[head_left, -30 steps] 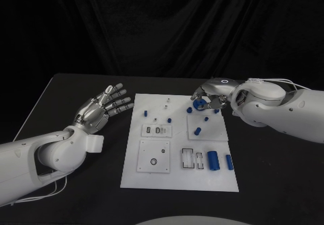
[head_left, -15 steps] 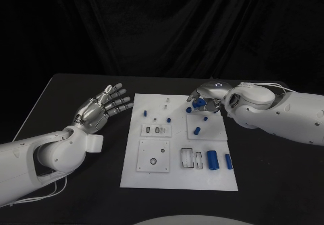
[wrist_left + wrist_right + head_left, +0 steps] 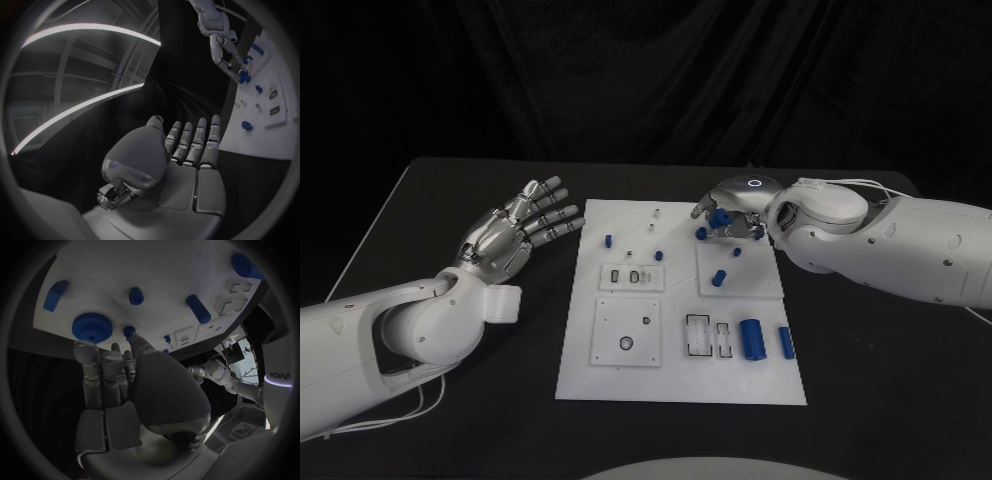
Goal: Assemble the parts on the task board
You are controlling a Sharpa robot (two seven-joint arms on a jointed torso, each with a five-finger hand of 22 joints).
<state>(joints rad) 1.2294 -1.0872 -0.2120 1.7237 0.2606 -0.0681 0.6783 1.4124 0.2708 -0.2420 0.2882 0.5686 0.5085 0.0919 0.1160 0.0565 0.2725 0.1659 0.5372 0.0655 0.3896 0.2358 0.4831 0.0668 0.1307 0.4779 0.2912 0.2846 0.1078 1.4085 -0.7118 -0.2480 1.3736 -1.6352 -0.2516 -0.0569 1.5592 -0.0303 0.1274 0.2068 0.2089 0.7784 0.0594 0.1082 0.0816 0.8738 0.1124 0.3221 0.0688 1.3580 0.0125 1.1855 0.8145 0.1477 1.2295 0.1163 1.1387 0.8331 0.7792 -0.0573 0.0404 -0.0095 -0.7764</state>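
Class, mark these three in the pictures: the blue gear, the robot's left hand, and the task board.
blue gear [image 3: 92, 327], right wrist view, on its toothed top face.
left hand [image 3: 514, 232], head view, on the middle of the palm.
task board [image 3: 678, 380], head view, on a bare part near its front edge.

White task board [image 3: 678, 385] flat mid-table, small blue parts [image 3: 756, 342] scattered on it, some upright

— Surface? 
— Black table [image 3: 459, 200], dark drape hanging behind its far edge 
— What lies on it? 
— One white task board [image 3: 682, 385], flat, near the middle, long side running away from the robot 
— Anything else touching the tabletop? 
— A thin white cable [image 3: 387, 415] looped at the near left corner, well apart from the board
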